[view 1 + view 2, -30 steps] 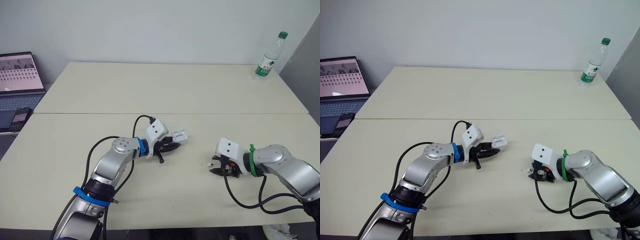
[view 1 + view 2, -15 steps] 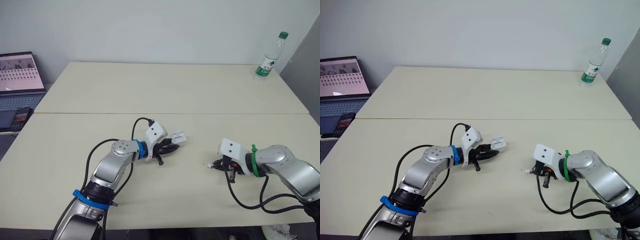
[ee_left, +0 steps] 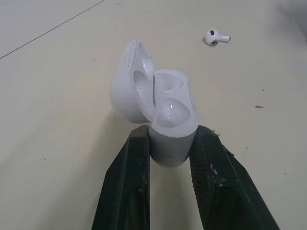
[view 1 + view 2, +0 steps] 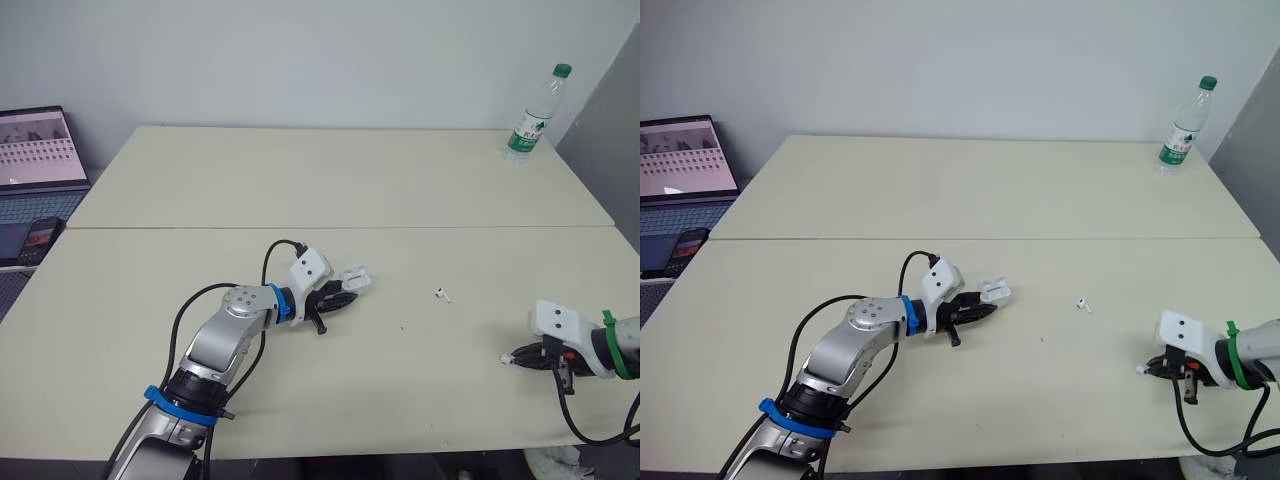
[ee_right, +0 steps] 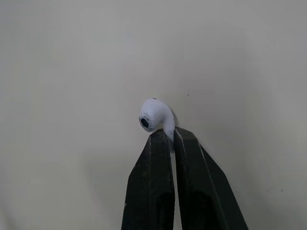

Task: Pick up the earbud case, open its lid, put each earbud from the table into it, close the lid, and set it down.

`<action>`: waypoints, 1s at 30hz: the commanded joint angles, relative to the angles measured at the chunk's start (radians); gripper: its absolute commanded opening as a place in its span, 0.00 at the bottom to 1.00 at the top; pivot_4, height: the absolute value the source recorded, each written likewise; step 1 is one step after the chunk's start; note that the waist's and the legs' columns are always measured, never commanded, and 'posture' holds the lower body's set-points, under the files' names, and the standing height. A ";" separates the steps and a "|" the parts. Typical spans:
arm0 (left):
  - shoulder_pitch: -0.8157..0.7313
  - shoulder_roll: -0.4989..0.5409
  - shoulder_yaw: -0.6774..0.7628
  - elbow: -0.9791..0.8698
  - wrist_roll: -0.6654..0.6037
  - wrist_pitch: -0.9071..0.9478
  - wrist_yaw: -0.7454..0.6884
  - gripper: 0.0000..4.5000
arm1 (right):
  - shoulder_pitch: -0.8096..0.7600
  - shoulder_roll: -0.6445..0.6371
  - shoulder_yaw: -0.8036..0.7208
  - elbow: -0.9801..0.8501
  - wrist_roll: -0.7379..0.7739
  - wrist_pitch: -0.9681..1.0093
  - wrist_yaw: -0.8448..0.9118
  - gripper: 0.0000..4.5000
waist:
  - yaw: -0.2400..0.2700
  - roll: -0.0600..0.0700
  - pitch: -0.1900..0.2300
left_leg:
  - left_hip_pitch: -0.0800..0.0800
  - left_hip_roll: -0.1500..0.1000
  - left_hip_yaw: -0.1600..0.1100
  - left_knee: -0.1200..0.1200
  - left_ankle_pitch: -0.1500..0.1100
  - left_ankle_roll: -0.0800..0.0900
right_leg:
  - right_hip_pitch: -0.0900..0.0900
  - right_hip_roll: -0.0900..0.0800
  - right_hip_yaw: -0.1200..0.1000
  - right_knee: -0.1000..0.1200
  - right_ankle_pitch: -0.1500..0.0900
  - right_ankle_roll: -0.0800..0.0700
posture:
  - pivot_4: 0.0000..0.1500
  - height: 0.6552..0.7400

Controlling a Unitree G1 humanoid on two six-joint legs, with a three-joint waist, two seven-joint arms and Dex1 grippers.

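My left gripper (image 4: 340,296) is shut on the base of the white earbud case (image 3: 160,112), whose lid stands open beside two empty wells. The case (image 4: 355,276) sits near the table's middle. One white earbud (image 4: 442,294) lies loose on the table to the right of the case, also seen as the earbud (image 3: 215,37) beyond it in the left wrist view. Far right near the front edge, my right gripper (image 4: 514,358) is shut on the stem of a second white earbud (image 5: 154,115), held just above the tabletop.
A clear water bottle (image 4: 531,115) with a green cap stands at the table's back right corner. A laptop (image 4: 38,160) and a phone (image 4: 38,235) rest on a side surface at the left. A seam (image 4: 340,228) runs across the cream table.
My right arm has pulled back to the right and toward the front edge with an earbud in its fingers. The other earbud now lies uncovered. The left gripper and case barely moved.
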State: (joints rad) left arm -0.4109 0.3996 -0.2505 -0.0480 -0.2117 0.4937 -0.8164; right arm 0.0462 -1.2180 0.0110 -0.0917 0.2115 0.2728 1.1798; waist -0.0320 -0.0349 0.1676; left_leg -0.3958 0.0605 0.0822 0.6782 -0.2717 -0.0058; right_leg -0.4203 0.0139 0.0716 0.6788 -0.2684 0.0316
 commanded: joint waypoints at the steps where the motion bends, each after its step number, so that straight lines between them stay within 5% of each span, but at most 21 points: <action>1: -0.002 0.008 0.012 -0.056 -0.002 -0.008 0.003 0.17 | -0.031 -0.011 -0.016 0.068 -0.047 -0.067 0.011 0.00 | 0.001 0.000 0.000 | 0.000 0.000 0.000 0.001 0.000 0.000 | 0.000 0.000 0.000 0.000 0.000 0.000 | 1.00 0.95; 5: 0.005 0.010 0.012 -0.065 -0.003 -0.003 0.007 0.17 | -0.022 -0.031 -0.020 0.082 -0.046 -0.087 0.066 0.18 | 0.002 0.000 0.000 | 0.000 0.000 0.001 0.001 0.000 0.000 | 0.000 -0.001 0.001 0.000 0.001 0.000 | 1.00 0.95; 15: 0.003 0.007 0.008 -0.060 -0.002 -0.003 0.008 0.17 | -0.071 -0.021 -0.050 0.036 -0.056 -0.043 0.041 0.99 | 0.002 0.000 0.000 | 0.000 0.000 0.001 0.001 0.000 0.000 | 0.000 -0.001 0.001 0.001 0.003 -0.004 | 1.00 0.95; 30: -0.001 0.006 0.008 -0.055 -0.001 -0.004 0.007 0.17 | -0.144 0.021 -0.017 0.017 -0.098 0.048 0.002 0.99 | 0.002 0.000 0.000 | 0.000 0.000 0.000 0.001 0.000 0.000 | 0.000 -0.001 0.000 0.001 0.003 -0.004 | 1.00 0.95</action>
State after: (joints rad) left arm -0.4016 0.4068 -0.2504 -0.0713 -0.2117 0.4975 -0.8145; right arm -0.0835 -1.1981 0.0007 -0.0760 0.1285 0.3323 1.1910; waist -0.0301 -0.0344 0.1673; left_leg -0.3959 0.0603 0.0828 0.6795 -0.2717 -0.0060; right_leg -0.4203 0.0132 0.0720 0.6799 -0.2657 0.0274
